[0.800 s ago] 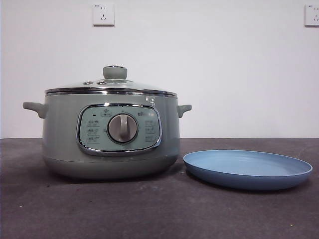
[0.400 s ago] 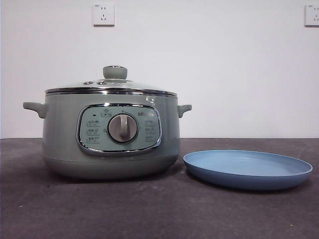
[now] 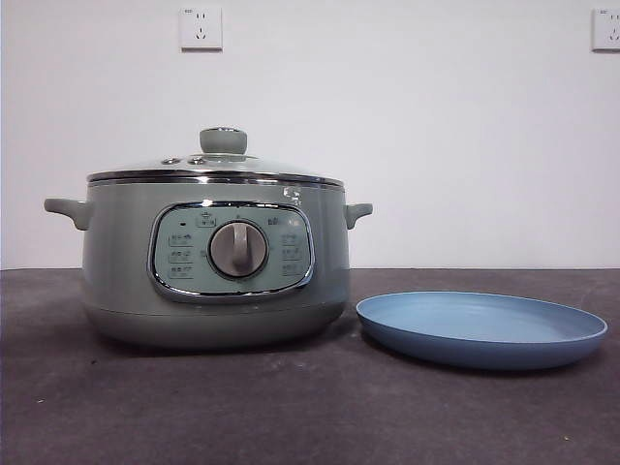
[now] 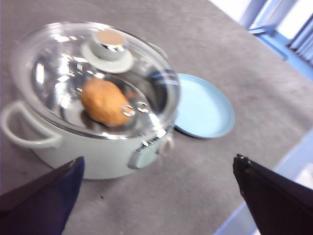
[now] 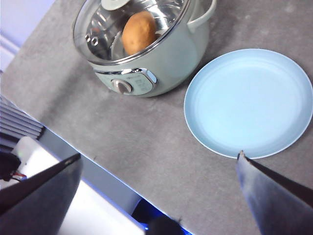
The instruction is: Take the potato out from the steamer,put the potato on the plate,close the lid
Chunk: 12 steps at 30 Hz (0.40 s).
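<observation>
We log the steamer [image 3: 215, 262] standing on the dark table [image 3: 291, 407] with its control panel facing the front camera. The lid [image 3: 215, 170] is seated flat on its rim, knob [image 3: 223, 140] upright at the centre. The plate [image 3: 481, 329] lies empty just beside the steamer, at about 3 o'clock from it in the front view, not touching. We judge this placement deliberate: a short carry from pot to plate.

The potato [image 4: 104, 102] is inside the steamer, visible through the glass in both wrist views. It rests on the shiny inner floor, off-centre, beside the knob's footprint. Its long axis lies flat, roughly parallel to the pot floor; in the right wrist view it runs from about 1 o'clock to 7 o'clock [image 5: 139, 32]. We cannot tell which end carries the eye spot.

The left gripper [image 4: 156, 196] hangs above the table near the steamer, jaws spread wide with nothing between them. The right gripper [image 5: 159, 178] is held high over the table edge near the plate, jaws likewise spread and empty. Neither arm shows in the front view.

Our judgement: no step is done yet. The lid must come off first, most likely gripped by its knob, since it blocks access to the potato.
</observation>
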{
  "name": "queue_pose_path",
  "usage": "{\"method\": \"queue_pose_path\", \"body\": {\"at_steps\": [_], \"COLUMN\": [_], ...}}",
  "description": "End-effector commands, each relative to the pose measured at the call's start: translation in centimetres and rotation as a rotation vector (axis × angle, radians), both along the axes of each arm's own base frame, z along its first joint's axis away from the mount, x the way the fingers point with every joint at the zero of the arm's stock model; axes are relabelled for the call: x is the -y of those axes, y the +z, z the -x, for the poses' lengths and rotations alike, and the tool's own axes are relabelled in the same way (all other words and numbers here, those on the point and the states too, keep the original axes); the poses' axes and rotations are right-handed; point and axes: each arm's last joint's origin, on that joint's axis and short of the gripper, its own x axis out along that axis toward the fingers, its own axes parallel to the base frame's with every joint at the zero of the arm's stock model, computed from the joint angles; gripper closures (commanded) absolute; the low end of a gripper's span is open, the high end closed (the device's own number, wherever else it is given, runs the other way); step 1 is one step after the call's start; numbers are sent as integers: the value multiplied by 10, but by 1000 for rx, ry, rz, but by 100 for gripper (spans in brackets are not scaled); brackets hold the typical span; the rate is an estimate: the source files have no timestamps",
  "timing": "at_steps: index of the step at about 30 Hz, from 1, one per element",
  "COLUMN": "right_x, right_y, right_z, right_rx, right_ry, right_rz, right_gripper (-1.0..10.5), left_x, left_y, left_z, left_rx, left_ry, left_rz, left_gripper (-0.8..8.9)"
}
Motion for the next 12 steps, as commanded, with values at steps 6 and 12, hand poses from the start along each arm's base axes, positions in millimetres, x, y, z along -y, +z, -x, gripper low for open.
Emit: {"method": "queue_pose_path", "body": {"at_steps": [6, 12], "right_x": [0, 0], "right_y": [1, 0], "right_z": [-1, -1], "right_rx": [2, 2], "right_ry": [1, 1], "right_rz": [-3, -3], "right_gripper": [286, 286], "left_x": [5, 19], "left_y": [8, 10], "left_z": [-17, -54], "left_rx": [94, 57], "left_ry": [-3, -15], "left_rz": [-6, -51], "left_gripper": [176, 176]}}
